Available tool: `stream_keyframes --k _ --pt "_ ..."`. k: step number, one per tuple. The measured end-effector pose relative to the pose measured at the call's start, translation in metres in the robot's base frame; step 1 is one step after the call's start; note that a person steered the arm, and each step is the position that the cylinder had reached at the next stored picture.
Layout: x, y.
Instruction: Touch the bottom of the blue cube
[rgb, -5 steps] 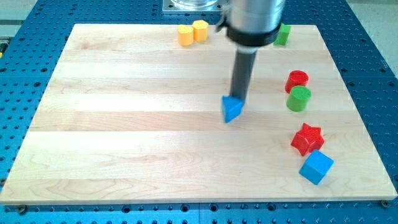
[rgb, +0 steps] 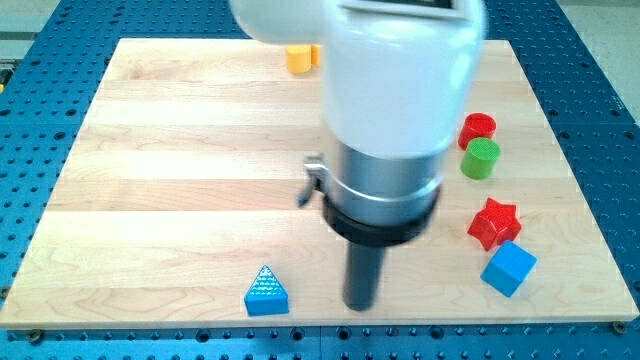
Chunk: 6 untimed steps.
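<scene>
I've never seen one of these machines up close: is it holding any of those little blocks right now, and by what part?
Nothing is held. My tip rests on the board, apart from everything: the blue triangle lies to its left, the blue cube to its right.

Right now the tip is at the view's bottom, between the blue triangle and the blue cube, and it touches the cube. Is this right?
Not quite. The camera view shows my tip between the blue triangle and the blue cube, but apart from the cube, not touching it.
</scene>
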<state>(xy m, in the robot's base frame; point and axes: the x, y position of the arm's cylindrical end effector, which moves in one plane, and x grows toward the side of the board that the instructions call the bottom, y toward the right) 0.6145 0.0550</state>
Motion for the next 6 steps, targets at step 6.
stream_keyframes --k 6 --pt "-0.030 0.211"
